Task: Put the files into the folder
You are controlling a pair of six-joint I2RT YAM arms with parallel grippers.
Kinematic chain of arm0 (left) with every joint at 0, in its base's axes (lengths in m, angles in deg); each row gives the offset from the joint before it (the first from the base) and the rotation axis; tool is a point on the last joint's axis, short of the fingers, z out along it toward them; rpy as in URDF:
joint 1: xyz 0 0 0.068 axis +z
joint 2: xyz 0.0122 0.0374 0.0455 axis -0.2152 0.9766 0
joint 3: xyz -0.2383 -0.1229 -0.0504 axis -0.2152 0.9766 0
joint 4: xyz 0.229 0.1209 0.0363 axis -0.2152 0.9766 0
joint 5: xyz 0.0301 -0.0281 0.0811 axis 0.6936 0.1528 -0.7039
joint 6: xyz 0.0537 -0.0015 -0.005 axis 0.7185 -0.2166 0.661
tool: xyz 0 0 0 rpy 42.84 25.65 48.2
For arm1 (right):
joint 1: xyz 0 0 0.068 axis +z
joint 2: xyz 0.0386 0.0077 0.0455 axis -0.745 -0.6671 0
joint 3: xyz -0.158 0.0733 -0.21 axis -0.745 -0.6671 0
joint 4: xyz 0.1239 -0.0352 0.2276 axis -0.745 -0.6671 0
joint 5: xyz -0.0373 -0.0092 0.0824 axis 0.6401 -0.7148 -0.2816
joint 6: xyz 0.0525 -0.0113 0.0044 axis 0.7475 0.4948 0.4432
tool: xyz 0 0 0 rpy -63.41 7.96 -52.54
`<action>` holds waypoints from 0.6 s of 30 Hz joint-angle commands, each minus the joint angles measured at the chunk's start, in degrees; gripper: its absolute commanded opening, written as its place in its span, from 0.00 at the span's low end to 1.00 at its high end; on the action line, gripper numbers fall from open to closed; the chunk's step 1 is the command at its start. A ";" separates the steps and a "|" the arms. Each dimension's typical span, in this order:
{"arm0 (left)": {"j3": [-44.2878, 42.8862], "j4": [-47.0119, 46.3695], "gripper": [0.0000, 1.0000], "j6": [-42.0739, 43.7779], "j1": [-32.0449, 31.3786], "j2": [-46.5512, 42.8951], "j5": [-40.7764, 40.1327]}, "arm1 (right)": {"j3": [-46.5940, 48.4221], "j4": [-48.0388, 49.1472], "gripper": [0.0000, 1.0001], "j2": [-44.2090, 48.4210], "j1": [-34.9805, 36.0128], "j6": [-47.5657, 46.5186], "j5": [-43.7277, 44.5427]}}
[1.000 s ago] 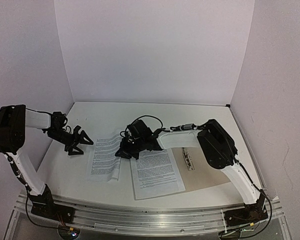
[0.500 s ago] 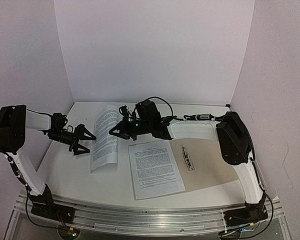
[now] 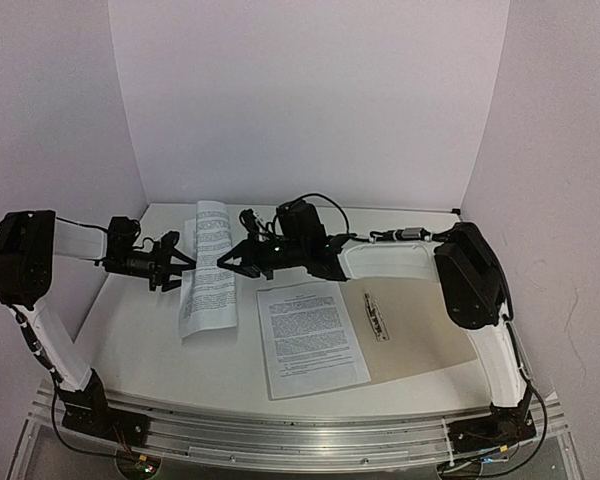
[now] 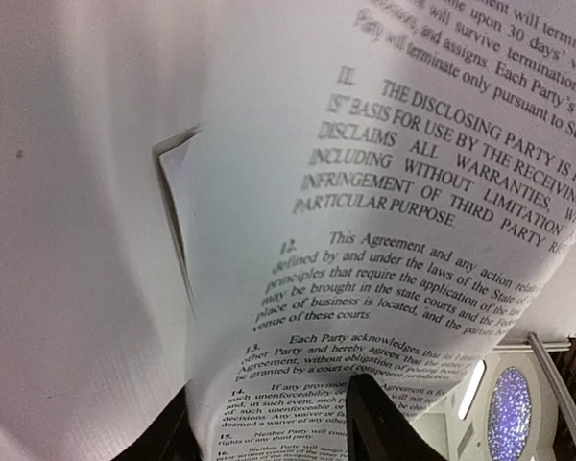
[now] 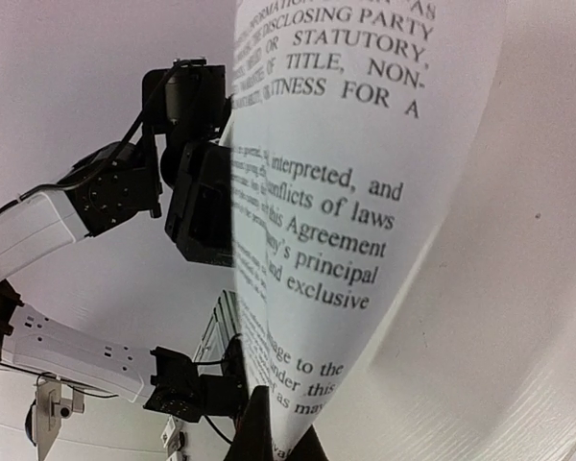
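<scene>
One of the files, a white printed sheet (image 3: 208, 265), hangs upright and curled above the table's left half. My right gripper (image 3: 230, 262) is shut on its right edge; the wrist view shows that sheet (image 5: 346, 192) pinched at the fingertips (image 5: 278, 437). My left gripper (image 3: 180, 262) sits at the sheet's left edge. In the left wrist view the sheet (image 4: 384, 192) runs between its fingers (image 4: 269, 432), which stand apart. The second file (image 3: 310, 338) lies flat, overlapping the left part of the tan folder (image 3: 420, 325).
A thin metal fastener strip (image 3: 377, 315) lies on the folder just right of the flat sheet. White walls close in the table on the left, back and right. The arm rail (image 3: 280, 435) runs along the near edge.
The right gripper has lifted the left sheet off the table and carried it up and back. The left gripper has moved right to the sheet's edge and narrowed its jaws around it.
</scene>
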 commanded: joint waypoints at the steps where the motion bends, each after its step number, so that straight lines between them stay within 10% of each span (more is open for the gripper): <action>1: -4.64 1.56 0.32 2.40 -1.71 -1.63 6.75 | -0.38 3.11 0.01 3.01 -0.33 -0.07 -1.35; 4: -7.39 9.00 0.02 7.54 -1.66 -1.89 6.53 | -2.27 3.15 0.02 4.04 -0.66 -0.22 -0.57; 12: -15.37 20.62 0.00 16.90 -1.91 -2.19 -0.45 | -10.76 3.15 0.08 10.03 -2.76 -1.77 2.81; 18: -30.67 34.60 0.00 34.90 -9.79 -1.23 -19.31 | -17.33 3.02 0.52 14.58 -4.59 -3.66 4.13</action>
